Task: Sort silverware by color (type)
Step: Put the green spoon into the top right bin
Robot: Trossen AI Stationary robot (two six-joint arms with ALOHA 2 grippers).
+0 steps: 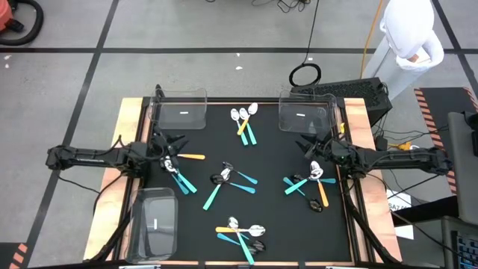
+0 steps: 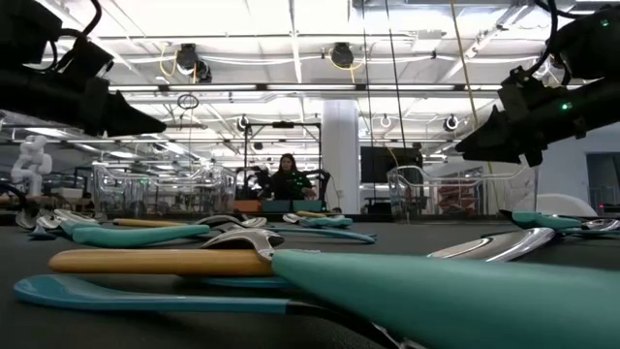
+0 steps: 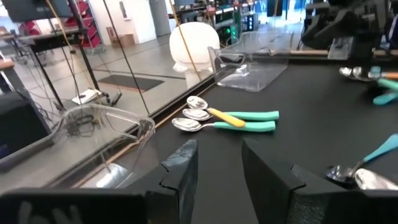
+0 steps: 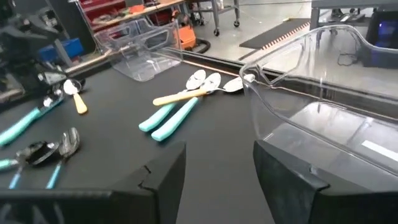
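A: What is seen of the room and the surface?

B: A large hall with ceiling lights is seen beyond the table, where a person (image 2: 288, 177) is seated far off. A black mat (image 1: 276, 217) is laid over the table, framed by pale wooden edges. Three clear bins are set on it: one at the far left corner (image 1: 179, 108), one at the far right corner (image 1: 305, 113), one at the near left (image 1: 153, 222).

A: And the silverware?

B: It is scattered over the mat in clusters. Three spoons (image 1: 244, 122) with silver heads are grouped at the far middle, two teal-handled and one orange. A dark-headed group (image 1: 230, 182) lies at the centre, a mixed pile (image 1: 243, 235) at the near edge, and one cluster lies beside each gripper.

A: How are the arms posed?

B: Both are stretched inward, raised well above the mat. The left gripper (image 1: 168, 144) is held high above the mat, near an orange-handled spoon (image 1: 187, 158) and teal ones; its fingers (image 3: 270, 180) are parted with nothing between them. The right gripper (image 1: 315, 149) is held over the right cluster (image 1: 310, 183), jaws likewise spread and empty. Neither touches the mat.
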